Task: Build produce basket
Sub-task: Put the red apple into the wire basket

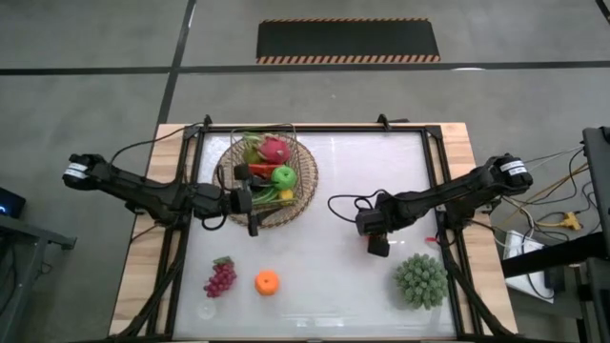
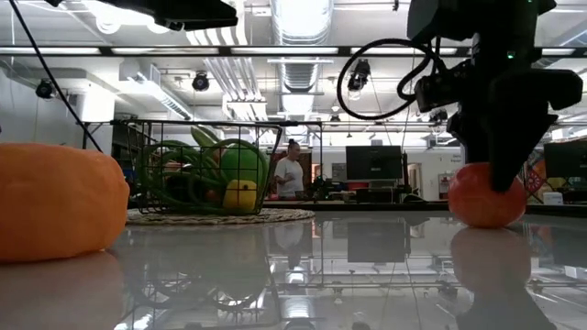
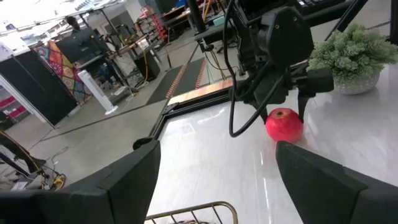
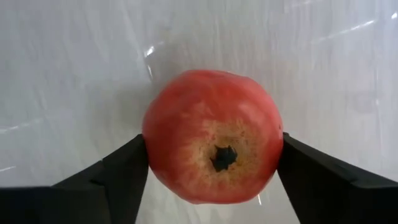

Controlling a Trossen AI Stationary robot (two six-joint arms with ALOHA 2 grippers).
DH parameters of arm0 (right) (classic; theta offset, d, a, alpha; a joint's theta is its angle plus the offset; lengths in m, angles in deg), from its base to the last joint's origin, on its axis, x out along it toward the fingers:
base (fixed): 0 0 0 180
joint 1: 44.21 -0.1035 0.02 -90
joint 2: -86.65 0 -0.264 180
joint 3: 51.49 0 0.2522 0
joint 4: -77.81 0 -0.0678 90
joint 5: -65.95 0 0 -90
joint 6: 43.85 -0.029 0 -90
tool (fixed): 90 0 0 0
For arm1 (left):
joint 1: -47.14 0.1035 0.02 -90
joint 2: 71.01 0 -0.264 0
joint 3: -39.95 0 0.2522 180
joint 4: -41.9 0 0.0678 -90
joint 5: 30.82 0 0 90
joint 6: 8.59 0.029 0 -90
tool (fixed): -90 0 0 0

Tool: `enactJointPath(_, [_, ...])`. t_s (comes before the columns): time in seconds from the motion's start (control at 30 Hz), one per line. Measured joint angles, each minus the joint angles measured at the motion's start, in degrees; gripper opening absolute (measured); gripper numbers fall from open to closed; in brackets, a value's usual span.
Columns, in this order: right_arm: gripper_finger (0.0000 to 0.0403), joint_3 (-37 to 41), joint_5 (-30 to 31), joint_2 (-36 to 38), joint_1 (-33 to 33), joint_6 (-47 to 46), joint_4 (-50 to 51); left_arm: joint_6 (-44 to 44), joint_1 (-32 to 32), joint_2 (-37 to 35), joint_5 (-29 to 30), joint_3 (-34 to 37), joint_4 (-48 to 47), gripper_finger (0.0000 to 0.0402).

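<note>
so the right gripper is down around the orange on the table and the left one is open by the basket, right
Not quite: the right gripper is down around the red pomegranate, its fingers at either side, as the right wrist view shows. The orange lies alone near the grapes in the high view. The rest holds: the left gripper is open by the basket.
</note>
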Motion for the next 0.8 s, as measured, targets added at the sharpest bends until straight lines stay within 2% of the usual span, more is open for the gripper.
enactJointPath(0.17, [0.0287, -3.7, -0.9, 0.0, 0.0, 0.1, 1.9, 3.1, 0.0, -0.3, 0.0, 0.1, 0.0, 0.0299])
enactJointPath(0.37, [0.0291, -15.0, 0.8, 0.0, 0.6, 1.7, 5.3, 5.7, 0.0, -2.4, 0.0, 1.3, 1.6, 0.0299])
enactJointPath(0.6, [0.0292, -28.7, 1.3, -2.2, 3.7, 9.2, 3.4, 12.9, 0.0, -7.8, 2.5, 6.1, 11.8, 0.0299])
enactJointPath(0.73, [0.0292, -36.2, 1.2, -5.8, 6.0, 15.0, 3.0, 13.5, 0.1, -11.2, 6.1, 9.7, 17.4, 0.0299])
enactJointPath(0.8, [0.0292, -40.2, 1.1, -8.5, 7.2, 18.0, 3.0, 14.4, 0.1, -12.3, 6.1, 11.3, 19.1, 0.0299])
